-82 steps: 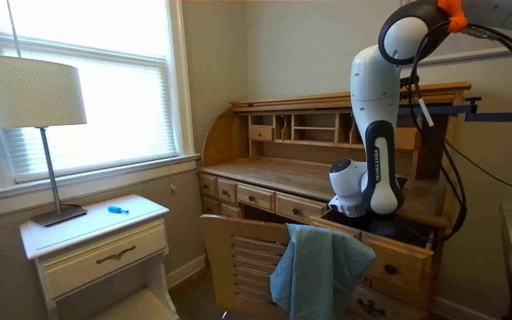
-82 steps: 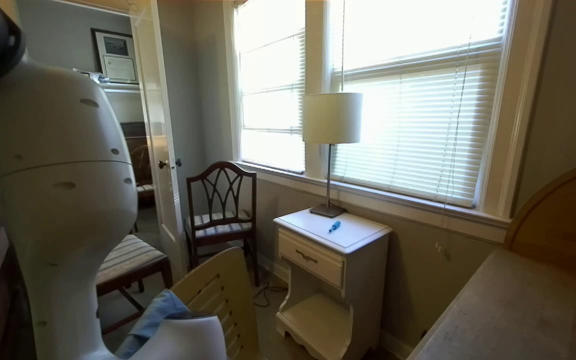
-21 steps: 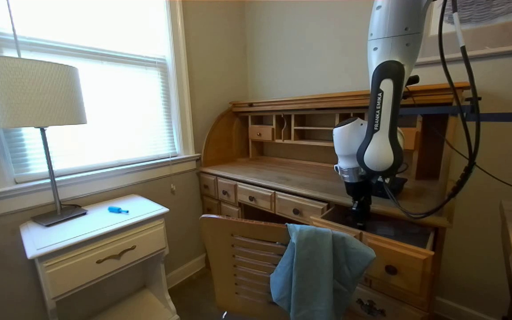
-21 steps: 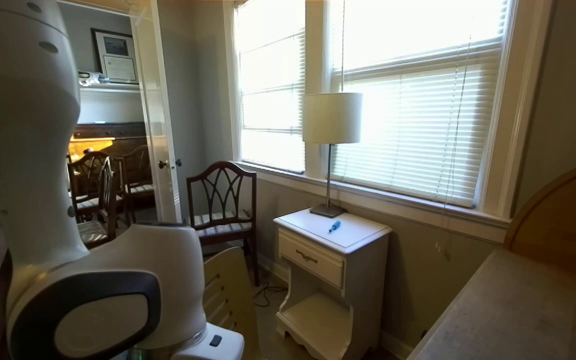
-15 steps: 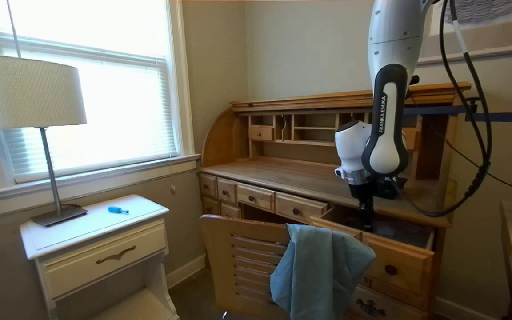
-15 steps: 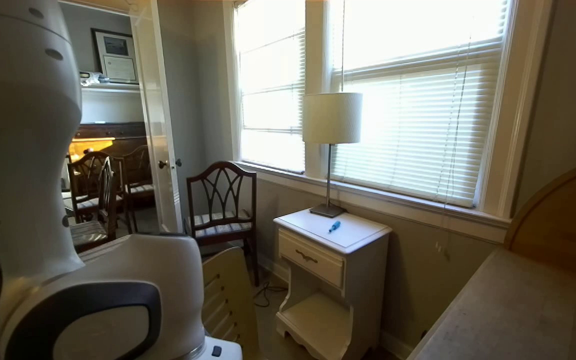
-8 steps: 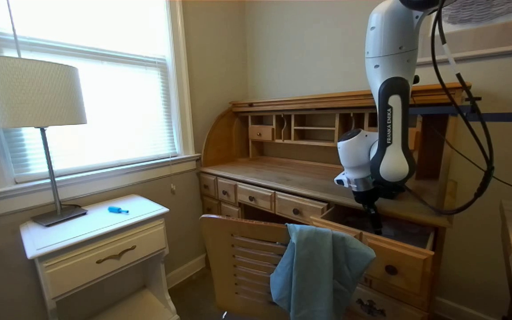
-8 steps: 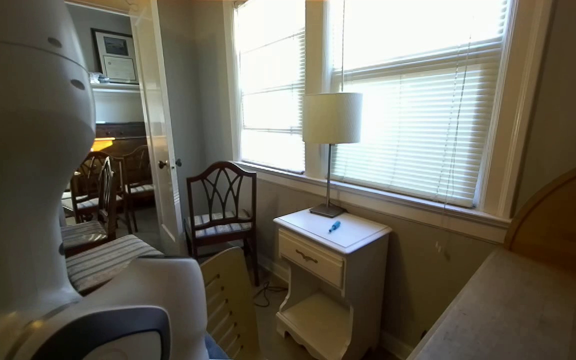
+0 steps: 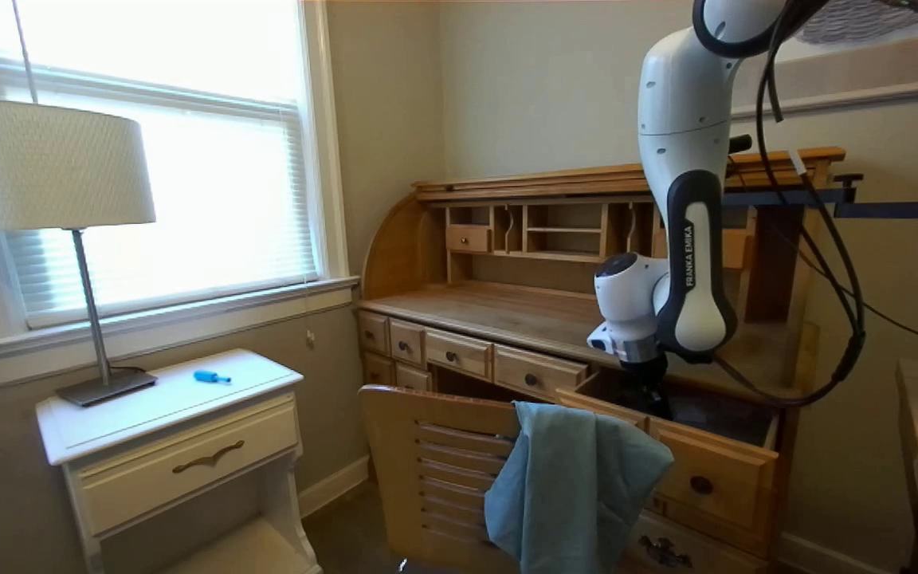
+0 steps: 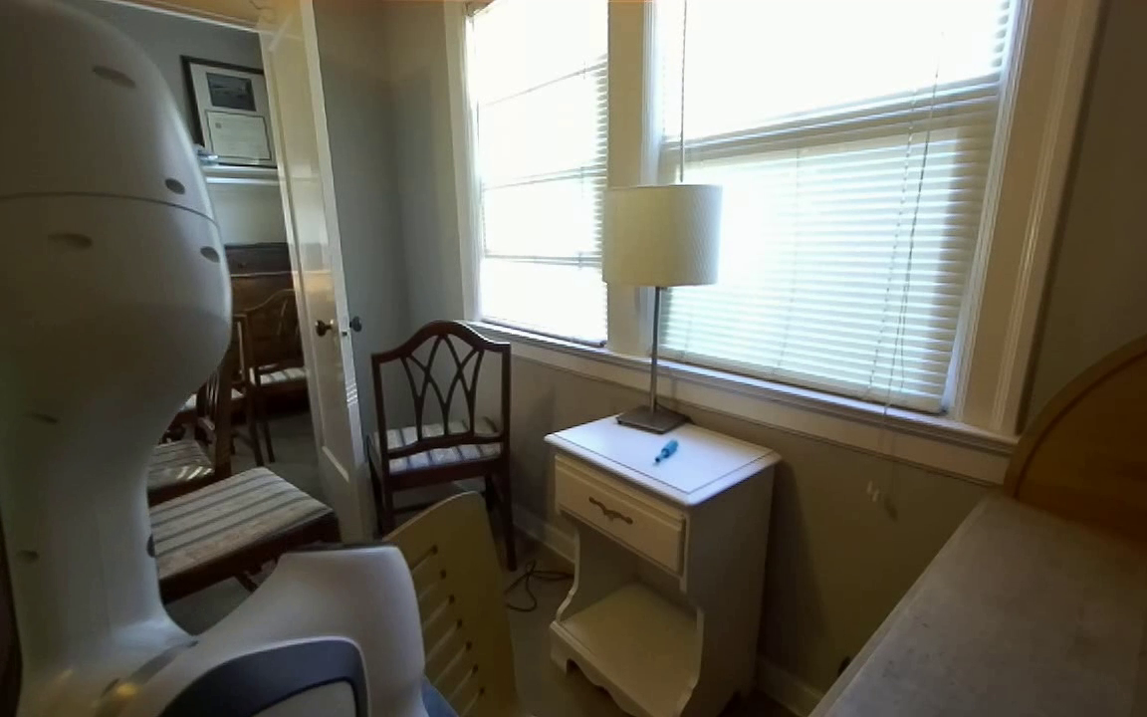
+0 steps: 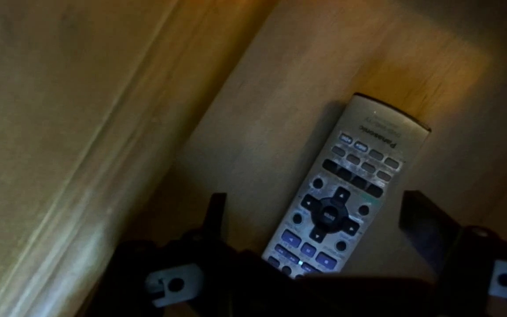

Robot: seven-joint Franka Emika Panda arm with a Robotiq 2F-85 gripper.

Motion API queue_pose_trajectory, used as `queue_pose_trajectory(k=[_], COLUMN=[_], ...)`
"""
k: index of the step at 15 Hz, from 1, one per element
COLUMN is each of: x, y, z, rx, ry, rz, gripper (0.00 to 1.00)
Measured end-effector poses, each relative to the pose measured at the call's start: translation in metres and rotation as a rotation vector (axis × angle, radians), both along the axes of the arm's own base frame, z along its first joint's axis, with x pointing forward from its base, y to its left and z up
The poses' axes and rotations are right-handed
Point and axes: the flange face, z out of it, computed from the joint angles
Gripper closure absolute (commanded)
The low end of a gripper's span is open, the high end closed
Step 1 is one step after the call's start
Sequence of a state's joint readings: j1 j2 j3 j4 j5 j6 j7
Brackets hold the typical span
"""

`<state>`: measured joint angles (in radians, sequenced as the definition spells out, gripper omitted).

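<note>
A grey Panasonic remote control [image 11: 337,198] with dark and purple buttons lies aslant on a wooden drawer floor in the wrist view. My gripper's two black fingers [image 11: 315,196] are spread wide, one on each side of the remote, and do not appear to touch it. The gripper body hides the remote's near end. In an exterior view my gripper [image 9: 657,399] points down into the open desk drawer [image 9: 734,448], its tips partly in shadow. The remote is hidden in both exterior views, and the gripper is out of sight in an exterior view where the arm [image 10: 86,349] fills the left side.
A wooden chair [image 9: 403,470] with a blue-green cloth [image 9: 570,486] stands before the roll-top desk [image 9: 491,307]. A white nightstand [image 9: 188,446] bears a lamp [image 9: 52,167] and a small blue object [image 9: 211,376]. The drawer wall [image 11: 148,127] runs beside the remote.
Some seconds ago the arm was low at the drawer, then it stood higher. Over the last second it has come down again, and since half a second ago it has shifted slightly left.
</note>
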<state>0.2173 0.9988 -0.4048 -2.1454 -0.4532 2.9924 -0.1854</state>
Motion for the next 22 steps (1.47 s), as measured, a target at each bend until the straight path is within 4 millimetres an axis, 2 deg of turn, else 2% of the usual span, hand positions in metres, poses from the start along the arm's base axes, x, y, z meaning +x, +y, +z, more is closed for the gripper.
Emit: queue_pose_trajectory(k=[5, 10, 14, 22], x=[0.000, 0.002, 0.004, 0.002], y=[-0.005, -0.007, -0.011, -0.015], z=[-0.019, -0.027, -0.032, -0.040], rx=[-0.017, -0.018, -0.012, -0.016], ry=[0.007, -0.011, -0.110, -0.199], rz=[-0.008, -0.020, -0.161, -0.429], gripper=[0.00, 0.00, 0.00, 0.00])
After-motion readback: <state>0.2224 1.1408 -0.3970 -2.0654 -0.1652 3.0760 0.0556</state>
